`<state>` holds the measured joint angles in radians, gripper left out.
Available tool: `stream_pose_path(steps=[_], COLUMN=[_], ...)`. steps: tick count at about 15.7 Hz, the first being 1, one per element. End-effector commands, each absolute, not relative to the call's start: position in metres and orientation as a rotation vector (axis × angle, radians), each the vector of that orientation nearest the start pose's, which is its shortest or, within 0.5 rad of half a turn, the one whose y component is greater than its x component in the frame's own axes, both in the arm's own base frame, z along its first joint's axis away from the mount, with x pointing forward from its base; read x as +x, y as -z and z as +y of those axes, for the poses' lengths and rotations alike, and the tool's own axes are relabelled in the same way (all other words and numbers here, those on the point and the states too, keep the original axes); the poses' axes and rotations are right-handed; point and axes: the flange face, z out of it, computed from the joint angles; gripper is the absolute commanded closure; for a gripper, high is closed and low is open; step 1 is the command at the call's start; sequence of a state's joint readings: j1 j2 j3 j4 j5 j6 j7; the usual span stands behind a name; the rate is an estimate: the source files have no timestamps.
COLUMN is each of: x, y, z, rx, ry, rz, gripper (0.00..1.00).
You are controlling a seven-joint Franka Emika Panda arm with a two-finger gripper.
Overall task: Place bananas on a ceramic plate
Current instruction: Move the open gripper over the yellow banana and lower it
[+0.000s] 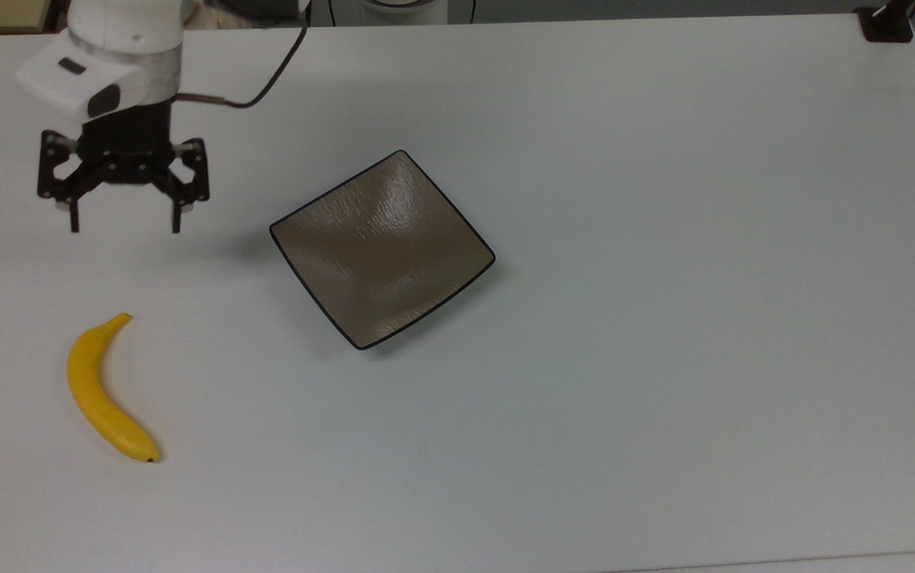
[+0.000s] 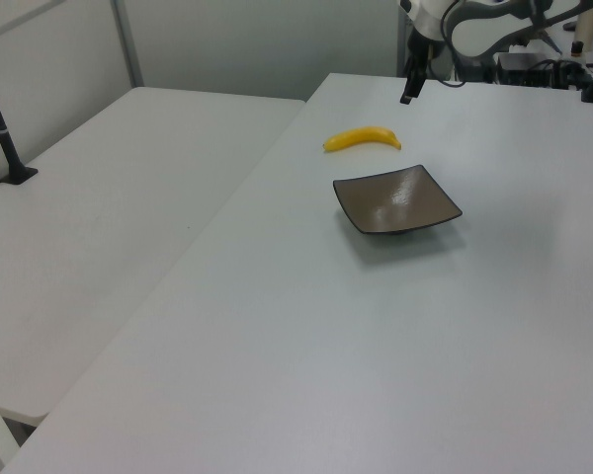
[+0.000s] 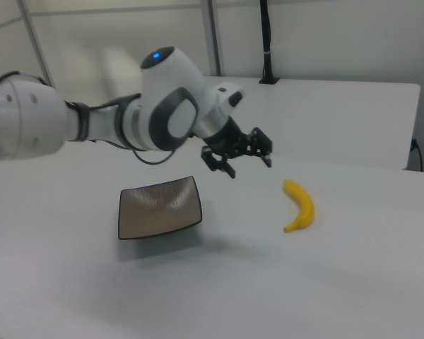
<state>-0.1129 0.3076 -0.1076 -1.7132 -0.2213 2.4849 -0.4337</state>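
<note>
your gripper [image 1: 124, 229] hangs above the white table [image 1: 664, 318] with its 2 fingers spread wide and nothing between them. the banana [image 1: 105, 395] lies flat on the table toward the top view's lower left, below the gripper and well apart from the ceramic plate [image 1: 382, 248], which sits bare near the middle.
</note>
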Motion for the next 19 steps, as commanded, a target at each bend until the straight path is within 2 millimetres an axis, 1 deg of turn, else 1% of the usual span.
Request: stream_pose_path(steps=[1, 2, 4, 5, 8, 10, 12, 14, 15, 16, 17, 19], x=[0.706, 0.713, 0.72, 0.724, 0.74, 0.749, 0.754, 0.758, 0.759, 0.765, 0.766, 0.766], y=[-0.434, -0.424, -0.408, -0.403, -0.375, -0.356, -0.346, -0.338, -0.326, -0.319, -0.311, -0.308], z=[-0.164, -0.164, -0.179, -0.184, -0.195, -0.196, -0.199, -0.196, -0.193, -0.19, -0.189, -0.189], rx=[-3.378, -3.371, -3.369, -3.369, -3.352, -3.328, -3.329, -3.316, -3.311, -3.295, -3.292, -3.287], ry=[0.781, 0.83, 0.912, 0.947, 1.036, 1.117, 1.117, 1.116, 1.097, 1.136, 1.139, 1.158], rz=[-0.681, -0.691, -0.676, -0.673, -0.663, -0.667, -0.676, -0.678, -0.692, -0.7, -0.709, -0.712], gripper=[0.0, 0.0, 0.0, 0.0, 0.0, 0.0, 0.0, 0.0, 0.0, 0.0, 0.0, 0.0])
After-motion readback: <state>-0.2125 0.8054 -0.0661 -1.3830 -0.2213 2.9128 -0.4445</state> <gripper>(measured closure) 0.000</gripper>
